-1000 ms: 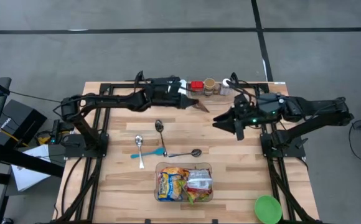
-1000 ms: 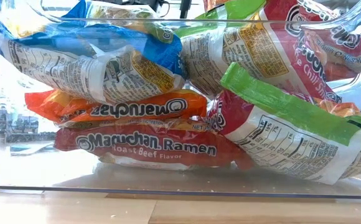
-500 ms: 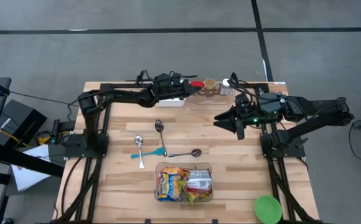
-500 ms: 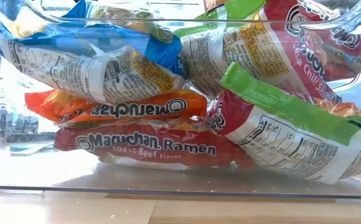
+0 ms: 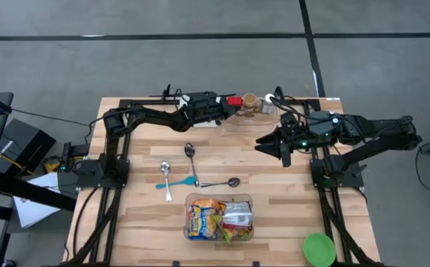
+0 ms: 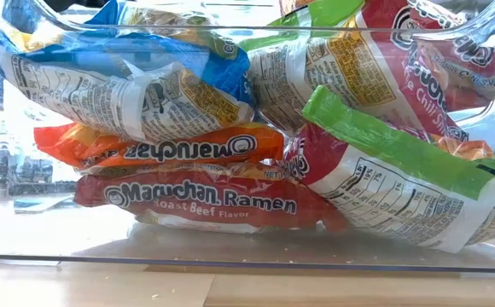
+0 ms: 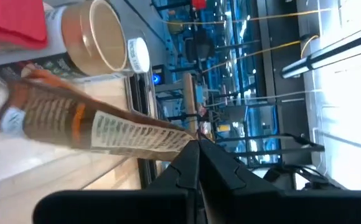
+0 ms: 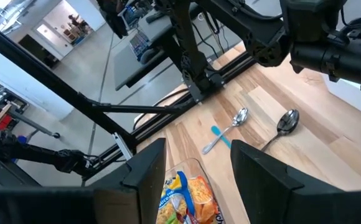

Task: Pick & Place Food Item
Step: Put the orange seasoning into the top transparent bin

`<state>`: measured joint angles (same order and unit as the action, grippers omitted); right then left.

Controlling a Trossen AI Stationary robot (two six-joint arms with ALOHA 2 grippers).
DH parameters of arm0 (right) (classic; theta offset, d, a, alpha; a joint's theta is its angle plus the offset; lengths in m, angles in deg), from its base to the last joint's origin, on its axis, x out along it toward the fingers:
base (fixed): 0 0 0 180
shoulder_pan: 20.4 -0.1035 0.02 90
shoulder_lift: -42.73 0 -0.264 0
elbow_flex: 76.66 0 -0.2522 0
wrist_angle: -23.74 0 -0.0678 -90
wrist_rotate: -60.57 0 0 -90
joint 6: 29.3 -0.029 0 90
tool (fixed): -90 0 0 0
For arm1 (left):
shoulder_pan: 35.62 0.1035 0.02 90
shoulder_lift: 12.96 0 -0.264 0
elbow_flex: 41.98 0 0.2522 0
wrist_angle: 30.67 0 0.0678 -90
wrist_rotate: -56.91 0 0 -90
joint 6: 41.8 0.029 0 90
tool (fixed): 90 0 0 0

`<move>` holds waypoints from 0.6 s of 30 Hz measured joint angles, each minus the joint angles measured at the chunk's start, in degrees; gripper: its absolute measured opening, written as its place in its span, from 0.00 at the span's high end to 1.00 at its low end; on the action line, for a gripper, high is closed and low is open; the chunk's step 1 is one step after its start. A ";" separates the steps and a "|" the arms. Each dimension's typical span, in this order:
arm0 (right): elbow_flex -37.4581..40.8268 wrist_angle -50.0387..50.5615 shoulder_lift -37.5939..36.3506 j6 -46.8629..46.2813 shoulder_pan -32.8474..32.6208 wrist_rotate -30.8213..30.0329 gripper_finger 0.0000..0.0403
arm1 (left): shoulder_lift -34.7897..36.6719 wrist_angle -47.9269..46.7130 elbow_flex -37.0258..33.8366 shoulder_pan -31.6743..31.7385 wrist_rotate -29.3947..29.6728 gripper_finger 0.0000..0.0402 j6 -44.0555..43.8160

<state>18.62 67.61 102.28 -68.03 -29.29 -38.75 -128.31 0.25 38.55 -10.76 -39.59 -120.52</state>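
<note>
A brown food packet (image 7: 87, 124) is pinched at its end by the left gripper (image 7: 196, 146), whose fingers are pressed together on it; the packet is held at the table's (image 5: 141, 215) far edge, just beside a tan cup (image 5: 250, 100) and a red item (image 5: 233, 101) standing in a row there; in the left wrist view the packet is seen stretched out from the fingertips toward the cup. The right gripper (image 5: 283, 153) is held over the right half of the table, well apart from the packet; its fingers (image 8: 148, 171) are seen spread with nothing between them. A clear bin (image 5: 189, 200) filled with ramen packets (image 6: 200, 200) is set near the table's near edge, at its middle; three spoons (image 5: 190, 151) and a blue-handled utensil (image 5: 163, 184) are laid between the bin and the far edge. A green bowl (image 5: 319, 248) is placed at the near right corner.
</note>
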 joint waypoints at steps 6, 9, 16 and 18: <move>0.00 -0.01 0.00 0.97 0.00 0.01 0.57 | 0.02 -1.68 0.01 0.26 1.00 1.00 0.00; -0.01 0.13 0.00 1.20 0.00 0.00 0.57 | 0.02 -3.46 0.00 0.28 1.01 1.00 -0.01; 0.00 1.20 -0.02 1.23 0.00 0.00 0.57 | 0.03 -6.21 0.04 0.28 2.14 1.00 0.00; 0.00 1.21 -0.01 1.23 0.00 0.01 0.57 | 0.04 -6.49 0.04 0.28 2.26 1.00 0.00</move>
<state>18.62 68.81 102.26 -66.81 -29.29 -38.74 -128.26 -6.24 38.59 -10.47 -37.32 -120.52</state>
